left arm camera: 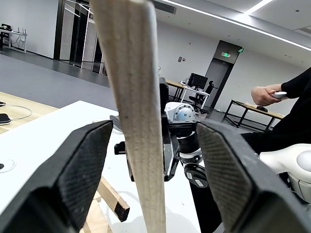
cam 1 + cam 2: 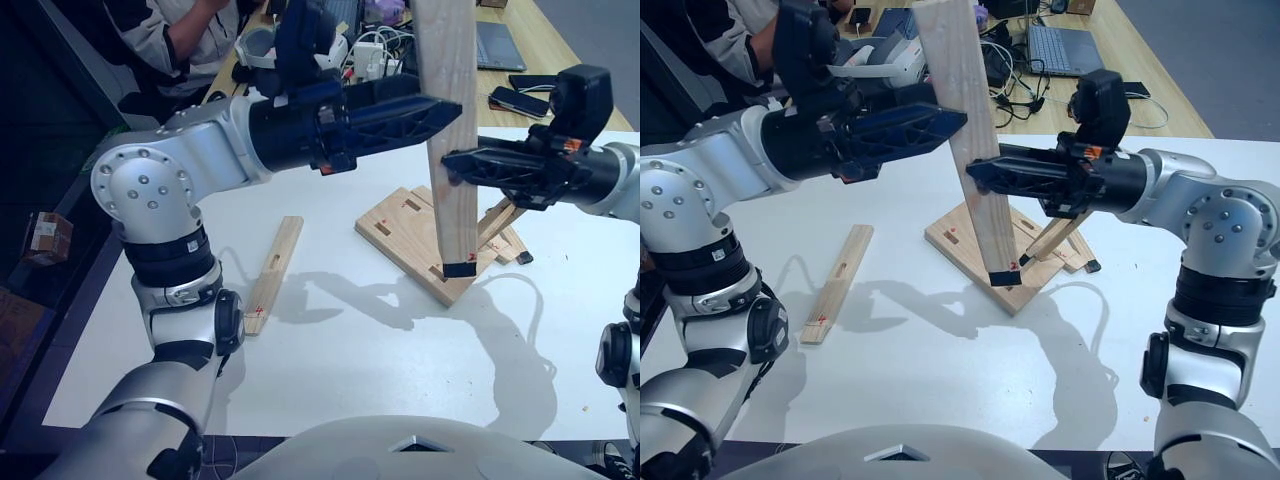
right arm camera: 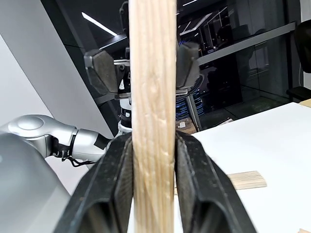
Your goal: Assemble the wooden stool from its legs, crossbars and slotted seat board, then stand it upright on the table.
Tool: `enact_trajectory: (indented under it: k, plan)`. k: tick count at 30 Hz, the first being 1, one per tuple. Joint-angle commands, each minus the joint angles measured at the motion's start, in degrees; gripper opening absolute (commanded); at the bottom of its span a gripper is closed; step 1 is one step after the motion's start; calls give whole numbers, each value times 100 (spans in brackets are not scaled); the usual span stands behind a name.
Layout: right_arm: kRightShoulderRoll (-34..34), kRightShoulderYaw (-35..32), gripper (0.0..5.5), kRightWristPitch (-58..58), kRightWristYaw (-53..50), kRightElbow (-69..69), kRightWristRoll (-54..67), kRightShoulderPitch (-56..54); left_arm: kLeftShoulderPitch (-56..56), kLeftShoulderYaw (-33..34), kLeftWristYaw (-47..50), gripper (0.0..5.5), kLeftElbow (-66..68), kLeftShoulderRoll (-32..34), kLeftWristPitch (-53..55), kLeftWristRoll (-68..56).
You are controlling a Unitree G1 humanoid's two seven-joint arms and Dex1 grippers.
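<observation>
A long wooden leg (image 2: 450, 120) stands nearly upright, its black-capped lower end in the air above the slotted seat board (image 2: 400, 232), which lies flat on the white table. My right gripper (image 2: 450, 172) is shut on the leg's middle; in the right wrist view its fingers (image 3: 115, 180) press both sides of the leg (image 3: 153, 121). My left gripper (image 2: 440, 108) is open higher up the leg, with a gap between each pad (image 1: 80, 170) and the wood (image 1: 138, 121). The end does not sit in a slot.
A slotted crossbar (image 2: 273, 272) lies alone on the table's left part. More wooden pieces (image 2: 505, 238) lie against the board's right side. Behind the table is a desk with a laptop (image 2: 1065, 50), phones and cables. A cardboard box (image 2: 45, 238) sits on the floor at left.
</observation>
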Motion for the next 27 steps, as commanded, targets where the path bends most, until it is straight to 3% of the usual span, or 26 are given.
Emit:
enact_trajectory:
  k: [1,5,16,27]
  plan:
    - [-36,141,101,-11,138,-227,37,91,-48,-148,43,315,-67,36,2,-100]
    - [-85,259,101,-72,264,-344,-41,192,49,-229,34,292,-175,-10,15,-323]
    - [-154,459,101,-257,437,-470,-298,319,415,-642,-39,115,-544,192,-232,-260]
    - [-276,450,101,-693,330,-472,-784,420,646,-732,-62,102,-606,361,-517,-83]
